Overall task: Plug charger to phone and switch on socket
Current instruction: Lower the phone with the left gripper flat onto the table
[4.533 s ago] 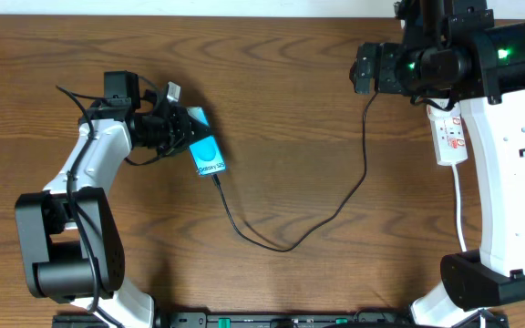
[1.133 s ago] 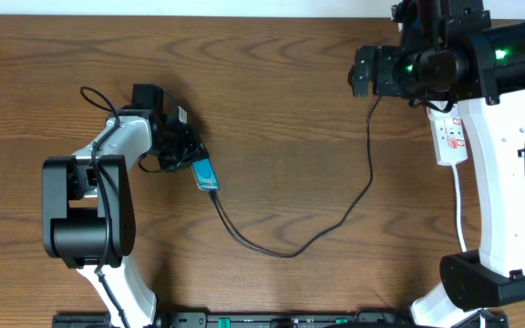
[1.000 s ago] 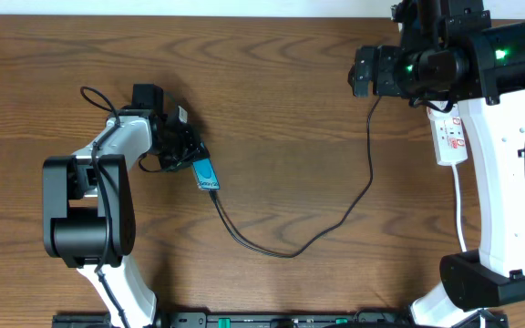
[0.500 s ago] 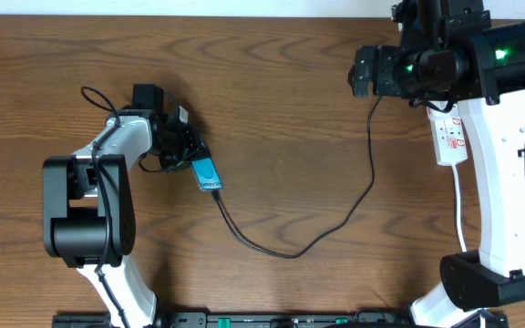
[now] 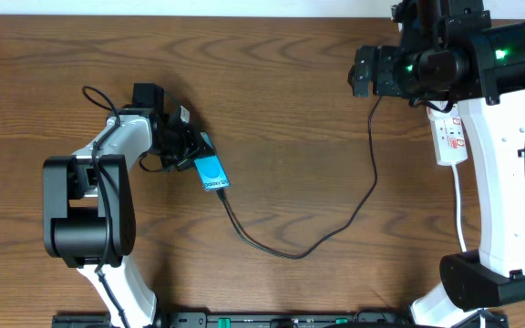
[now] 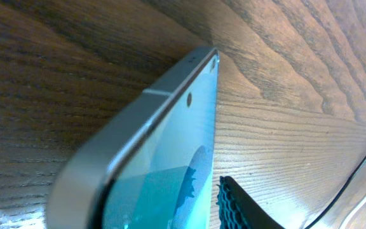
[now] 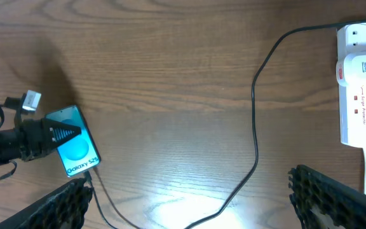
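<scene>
The phone (image 5: 211, 171) lies screen up on the wooden table, left of centre; it also shows in the right wrist view (image 7: 75, 149). My left gripper (image 5: 186, 146) is at the phone's top end, and in the left wrist view the phone (image 6: 164, 159) fills the space between the fingers, with a thin gap of wood before the one finger that shows. The charger cable (image 5: 290, 255) runs from the phone's lower end in a loop to the socket (image 5: 451, 137), which also shows in the right wrist view (image 7: 358, 95). My right gripper (image 7: 186, 184) is wide open and empty, high above the table.
The socket's white cord (image 5: 461, 210) runs toward the front edge beside the right arm's white base. The left arm's own black wires (image 5: 98, 96) loop behind its wrist. A white plug block (image 7: 361, 67) sits in the socket.
The phone was tilted on its edge at the left gripper. It now lies flatter and slightly further right. The cable loop shifted a little. The right arm has not moved.
</scene>
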`<control>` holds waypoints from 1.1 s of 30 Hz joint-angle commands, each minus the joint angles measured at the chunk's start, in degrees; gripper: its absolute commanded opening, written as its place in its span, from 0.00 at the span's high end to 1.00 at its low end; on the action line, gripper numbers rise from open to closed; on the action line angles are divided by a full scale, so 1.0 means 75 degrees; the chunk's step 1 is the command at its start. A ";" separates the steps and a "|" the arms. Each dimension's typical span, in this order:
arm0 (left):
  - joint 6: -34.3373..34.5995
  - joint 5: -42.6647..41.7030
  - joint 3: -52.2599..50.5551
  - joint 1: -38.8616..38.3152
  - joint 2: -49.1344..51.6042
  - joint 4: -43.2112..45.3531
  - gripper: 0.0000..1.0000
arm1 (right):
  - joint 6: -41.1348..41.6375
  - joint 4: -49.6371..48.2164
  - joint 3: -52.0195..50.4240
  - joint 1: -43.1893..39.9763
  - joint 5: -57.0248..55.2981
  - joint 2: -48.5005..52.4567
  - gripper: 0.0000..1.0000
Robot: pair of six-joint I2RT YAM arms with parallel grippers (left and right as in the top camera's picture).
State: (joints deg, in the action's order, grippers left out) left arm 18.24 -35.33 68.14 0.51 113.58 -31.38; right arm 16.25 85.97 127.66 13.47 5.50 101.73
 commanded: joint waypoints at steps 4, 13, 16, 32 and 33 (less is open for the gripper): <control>0.0003 0.0402 -0.0029 0.0000 0.0233 -0.0210 0.61 | -0.0064 0.0023 -0.0006 0.0067 -0.0085 0.0035 0.01; 0.0003 0.0408 -0.0029 0.0006 0.0233 -0.0393 0.56 | -0.0064 0.0023 -0.0009 0.0067 -0.0085 0.0035 0.01; 0.0003 0.0411 -0.0029 0.0006 0.0233 -0.0487 0.56 | -0.0064 0.0023 -0.0006 0.0067 -0.0085 0.0035 0.01; 0.0009 0.0924 -0.0029 0.0006 0.0233 -0.0895 0.54 | -0.0061 0.0026 -0.0006 0.0067 -0.0082 0.0035 0.01; 0.0041 0.1005 -0.0029 0.0006 0.0233 -0.0935 0.51 | -0.0061 0.0026 -0.0006 0.0067 -0.0082 0.0035 0.01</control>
State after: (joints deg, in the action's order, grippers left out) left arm 18.20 -35.14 68.88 0.54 113.56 -37.21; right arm 16.25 85.97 127.66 13.47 5.50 101.73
